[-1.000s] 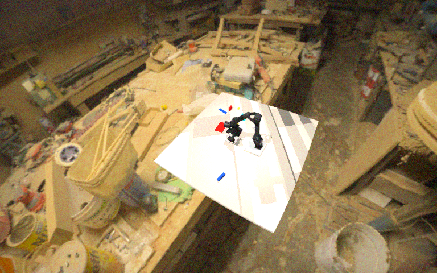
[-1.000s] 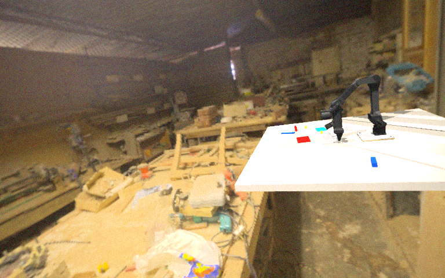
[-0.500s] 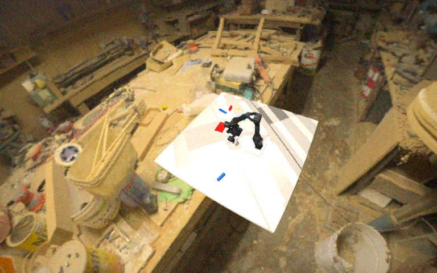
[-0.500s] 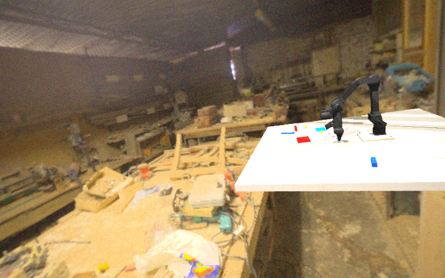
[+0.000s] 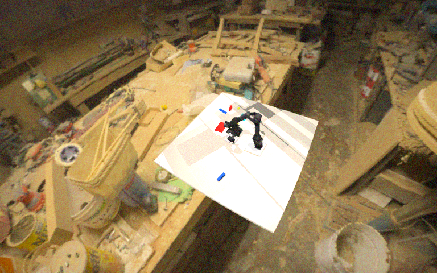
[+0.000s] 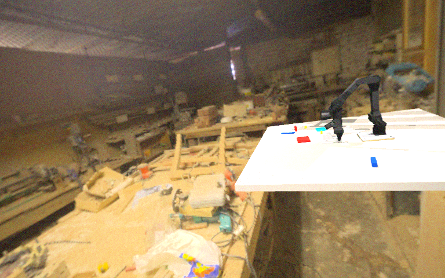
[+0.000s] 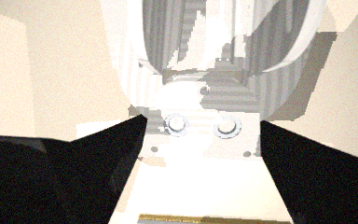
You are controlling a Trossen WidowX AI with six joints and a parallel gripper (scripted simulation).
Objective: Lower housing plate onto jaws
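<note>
The pale housing plate [image 7: 205, 148] is between the two black fingers in the wrist view. Two round pin ends in rings show at its holes. My gripper [image 7: 199, 121] [image 6: 339, 139] is shut on the plate's sides, with the fingers wide apart, low over the white table. Two pale curved jaws, the left jaw [image 7: 136, 37] and the right jaw [image 7: 305, 39], run away from the plate toward the top of the wrist view. The plate overlaps the jaw stubs and hides them. I cannot tell whether it is fully seated. The top and exterior views show these pale parts too small to judge.
On the white table [image 5: 231, 199] [image 6: 285, 174] are a red square [image 5: 220, 127] [image 6: 303, 139], a blue block [image 5: 221, 176] [image 6: 374, 161] nearer the front, and a blue strip [image 5: 222, 111] [image 6: 288, 132], a small red piece [image 5: 230, 107] [image 6: 295, 128] and a cyan piece [image 6: 320, 129] farther off.
</note>
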